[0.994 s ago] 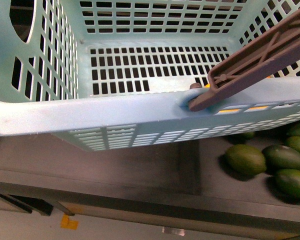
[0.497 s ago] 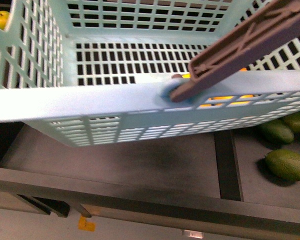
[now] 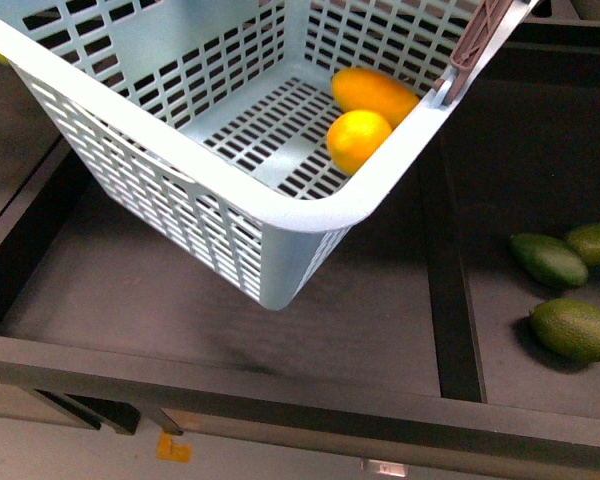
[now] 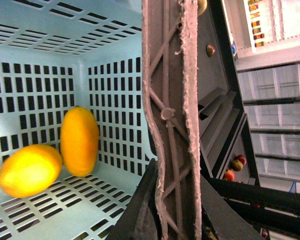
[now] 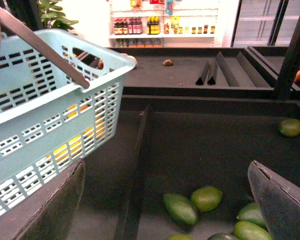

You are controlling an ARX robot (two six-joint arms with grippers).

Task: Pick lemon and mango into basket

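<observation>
The light aqua basket (image 3: 180, 150) hangs tilted above the dark shelf, one corner lowest. Inside it, by the right wall, lie the round yellow lemon (image 3: 357, 138) and the longer orange mango (image 3: 375, 92), touching each other. In the left wrist view my left gripper (image 4: 175, 202) is shut on the basket's grey-brown handle (image 4: 172, 100), with the lemon (image 4: 30, 170) and mango (image 4: 80, 141) on the slotted floor below. My right gripper (image 5: 162, 195) stands wide open and holds nothing. It is to the right of the basket (image 5: 50, 115), above green fruits. Neither gripper shows in the front view.
Dark green oval fruits (image 3: 548, 260) (image 3: 575, 328) lie in the right shelf bin, also under my right gripper (image 5: 180, 209). A black divider (image 3: 450, 290) separates the bins. The shelf's front ledge (image 3: 280, 390) runs along the near side. Store shelves stand far behind.
The basket has swung and turned, from near side facing me to one corner pointing down. The lemon and mango inside it now show plainly.
</observation>
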